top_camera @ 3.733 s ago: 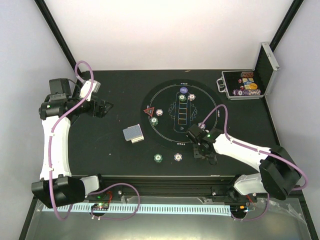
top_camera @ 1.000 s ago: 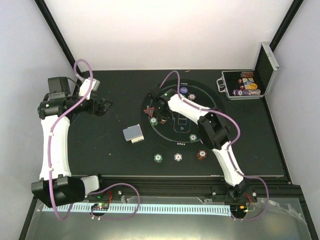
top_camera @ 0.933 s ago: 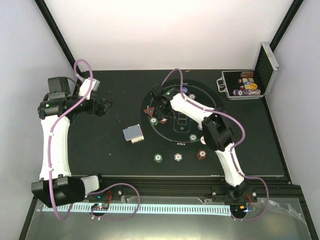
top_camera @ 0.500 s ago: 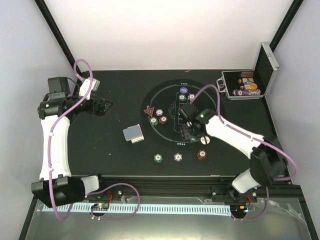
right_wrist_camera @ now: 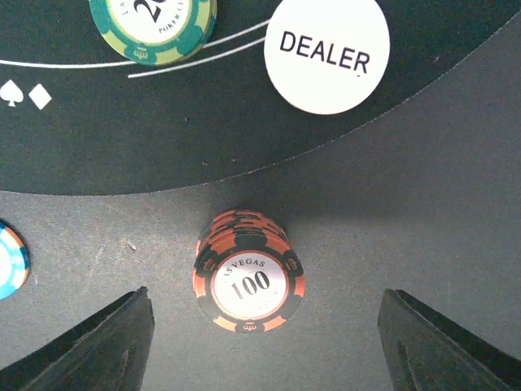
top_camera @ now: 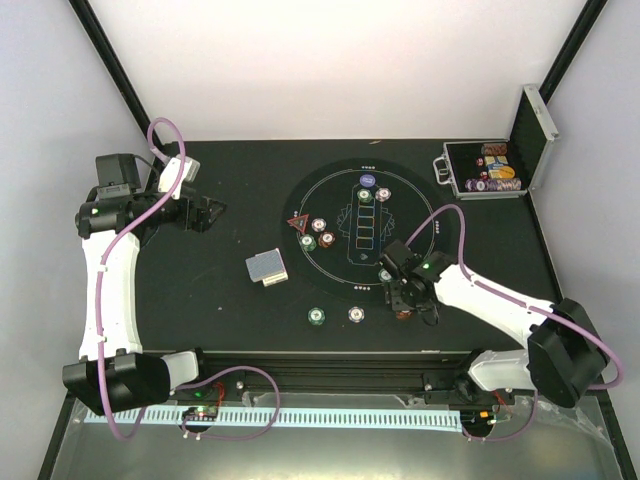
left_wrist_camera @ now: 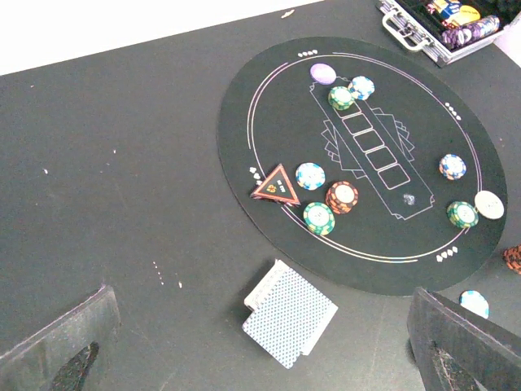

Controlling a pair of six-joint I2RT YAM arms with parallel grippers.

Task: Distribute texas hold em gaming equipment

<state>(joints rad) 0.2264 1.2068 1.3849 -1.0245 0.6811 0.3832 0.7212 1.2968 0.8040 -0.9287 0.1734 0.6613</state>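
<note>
Robot lab cell: white panel walls (top_camera: 330, 70), black frame posts (top_camera: 110, 65), black table (top_camera: 220, 200), mounting rail (top_camera: 330, 372).

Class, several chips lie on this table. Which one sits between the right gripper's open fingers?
The orange-and-black stack marked 100, just off the round mat near the white DEALER disc. The green chip lies on the mat.
</note>
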